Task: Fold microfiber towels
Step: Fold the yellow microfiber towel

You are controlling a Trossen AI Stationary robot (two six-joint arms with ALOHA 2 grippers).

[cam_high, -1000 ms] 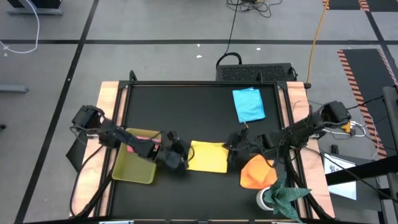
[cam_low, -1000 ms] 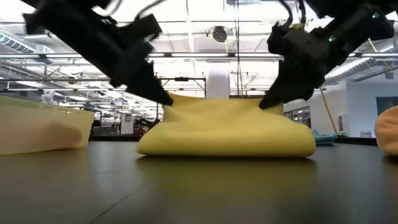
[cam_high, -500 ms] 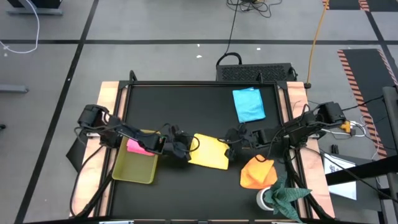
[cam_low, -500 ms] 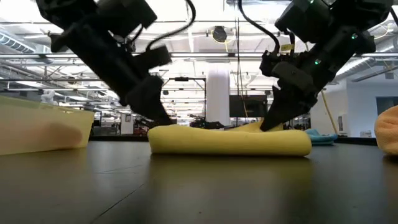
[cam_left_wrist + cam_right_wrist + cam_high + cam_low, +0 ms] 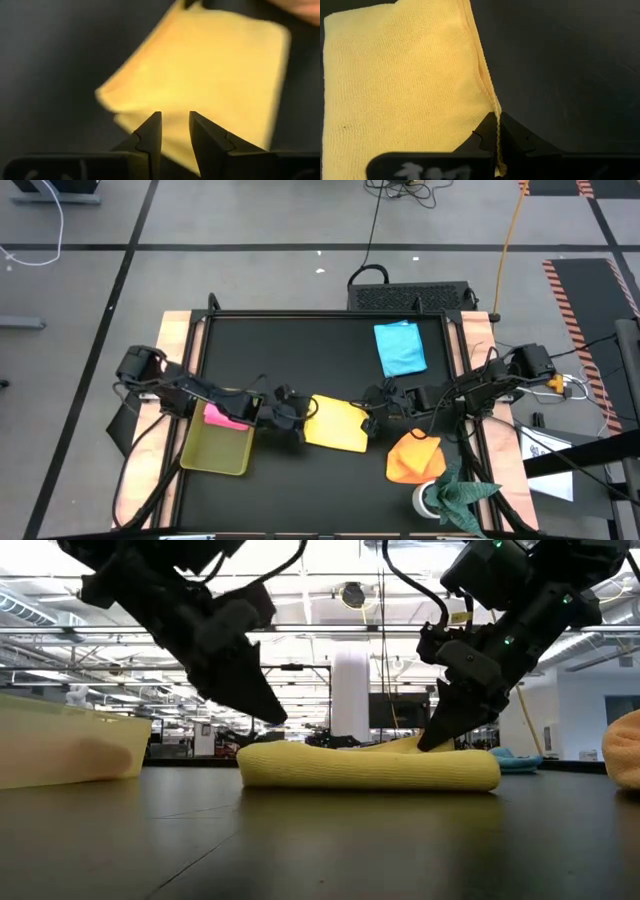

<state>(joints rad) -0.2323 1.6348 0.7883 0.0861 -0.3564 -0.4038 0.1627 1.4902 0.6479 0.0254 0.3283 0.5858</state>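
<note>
Yellow towel [image 5: 335,425] folded flat at table centre, seven o'clock of the blue towel [image 5: 400,348]. Left gripper [image 5: 173,129] poised just above its nine o'clock edge, fingers slightly parted, pinching nothing. Right gripper [image 5: 496,131] at the three o'clock edge, clamped on the towel's hem. Pink towel [image 5: 223,416] lying in the tray [image 5: 213,452] at nine o'clock. Orange towel [image 5: 413,457] bunched at four o'clock.

Grey tiled floor [image 5: 250,270] w/ dark seams around the black table [image 5: 300,360]. Orange cable [image 5: 510,225] & striped mat [image 5: 590,310] on the floor, far side. Low view: big hall, white pillar [image 5: 350,690], ceiling beams [image 5: 320,630], bright overhead light.
</note>
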